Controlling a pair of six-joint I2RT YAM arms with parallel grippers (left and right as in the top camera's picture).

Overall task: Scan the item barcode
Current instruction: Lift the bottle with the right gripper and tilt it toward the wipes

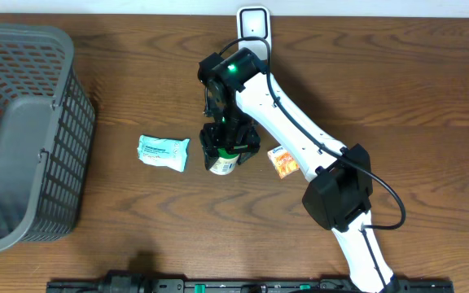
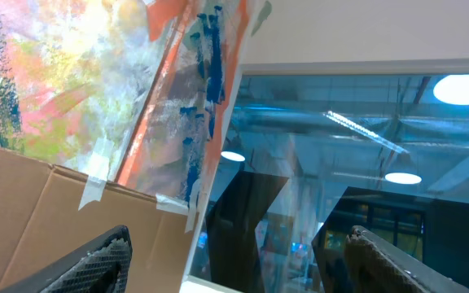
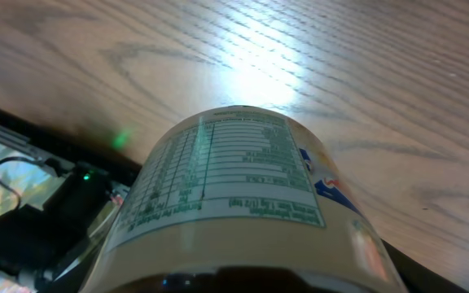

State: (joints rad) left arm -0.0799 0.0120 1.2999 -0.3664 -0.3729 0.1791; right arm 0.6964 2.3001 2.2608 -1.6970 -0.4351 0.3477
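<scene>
The item is a tan jar [image 1: 222, 162] with a white printed label, near the middle of the table. My right gripper [image 1: 230, 143] reaches over it from above, black fingers on either side, shut on it. In the right wrist view the jar [image 3: 234, 195] fills the lower middle of the frame, its small-print panel facing the camera and wood grain beyond; the fingers themselves are hidden. No barcode shows. My left gripper [image 2: 238, 238] is open and points up at the room, nothing between its fingertips [image 2: 114, 244]. The left arm is outside the overhead view.
A grey plastic basket [image 1: 51, 49] stands at the left edge. A teal packet [image 1: 164, 152] lies left of the jar, a small orange packet [image 1: 282, 163] to its right. A white stand-like device [image 1: 253, 21] sits at the far edge. A black rail [image 1: 243, 286] runs along the front.
</scene>
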